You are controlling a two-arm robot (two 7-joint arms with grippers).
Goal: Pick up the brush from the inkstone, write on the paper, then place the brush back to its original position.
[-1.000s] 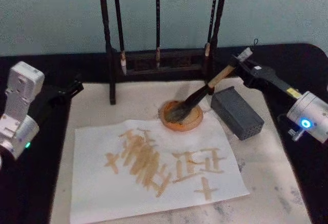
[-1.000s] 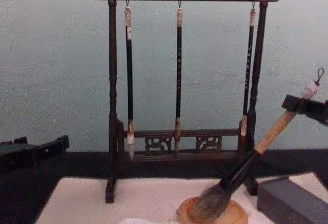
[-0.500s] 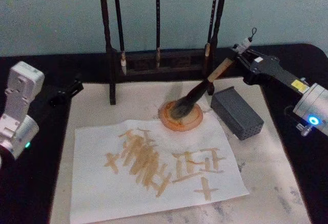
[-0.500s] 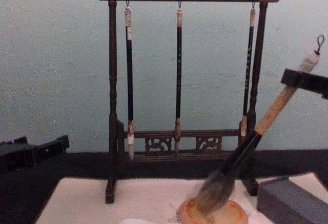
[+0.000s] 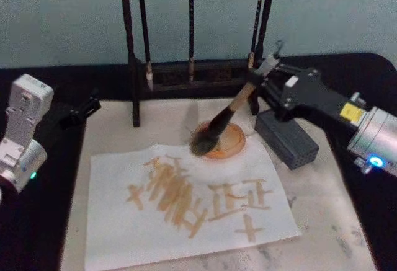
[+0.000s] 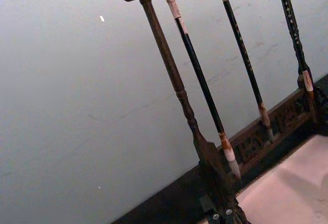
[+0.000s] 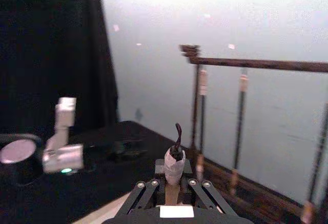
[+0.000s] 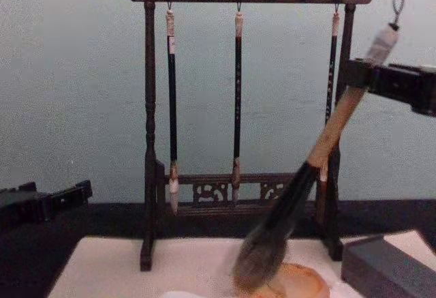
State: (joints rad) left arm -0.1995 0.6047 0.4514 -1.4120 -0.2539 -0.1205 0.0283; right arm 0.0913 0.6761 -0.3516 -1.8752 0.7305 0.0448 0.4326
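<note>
The round, shallow orange-brown inkstone (image 5: pixel 224 142) sits on the pale counter (image 5: pixel 329 221), just beyond the far edge of the white sheet of paper (image 5: pixel 186 227) marked with tan strokes. Its bowl holds nothing that can be made out. The large calligraphy brush (image 5: pixel 226 117), with a bushy grey-brown head, a black lower shaft and a pale tan handle, slants over it. Its bristles lie at the dish's left rim, towards the paper, and whether they touch the rim or the sheet cannot be told. The right hand (image 5: pixel 268 75) is clenched on the upper handle, with the wrapped tip and dark loop poking out above it. The stretch of handle inside the grip is hidden. A grey rectangular block (image 5: pixel 286 139) lies just right of the inkstone, its far end covered by the right arm. Behind stands a dark wooden rack (image 8: pixel 150 107) with three thin dark brushes (image 8: pixel 238 93) hanging from it. In the chest view the inkstone (image 8: pixel 303 283) and the block are cut off by the lower edge. The left hand (image 5: pixel 87 106) rests at the counter's left side, well apart, and it is open.
</note>
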